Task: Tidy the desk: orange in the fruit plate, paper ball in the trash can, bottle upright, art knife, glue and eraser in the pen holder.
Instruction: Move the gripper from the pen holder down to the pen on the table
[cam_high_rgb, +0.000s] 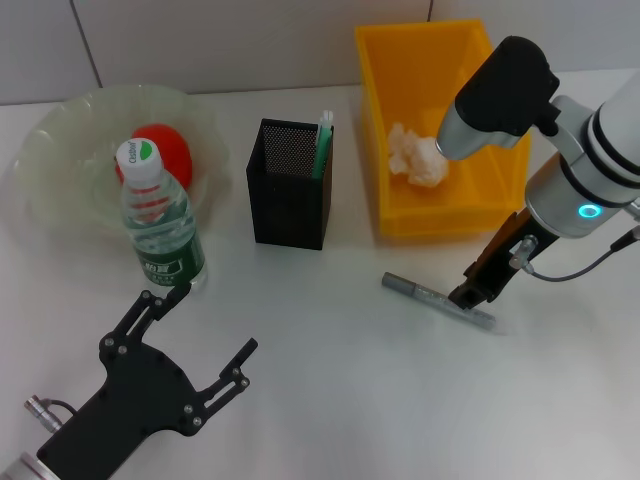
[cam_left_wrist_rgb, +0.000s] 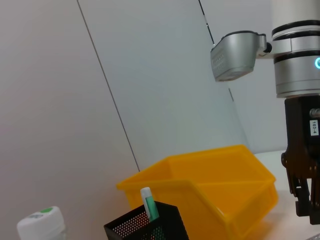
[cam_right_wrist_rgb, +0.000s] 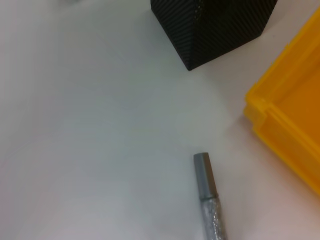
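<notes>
now | my right gripper (cam_high_rgb: 468, 296) down over the art knife (cam_high_rgb: 438, 302), near the trash can (cam_high_rgb: 437, 215), grip unclear | my left gripper (cam_high_rgb: 205, 337) spread wide, near bottle (cam_high_rgb: 160, 222)

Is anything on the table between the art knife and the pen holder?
Nothing visible: bare table lies between the art knife under the right gripper and the pen holder. The trash can stands off to the side.

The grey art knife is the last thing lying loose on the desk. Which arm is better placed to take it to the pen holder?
Right. The right gripper hangs directly over the art knife, near the pen holder. The left gripper is open, near the bottle, farther off.
</notes>
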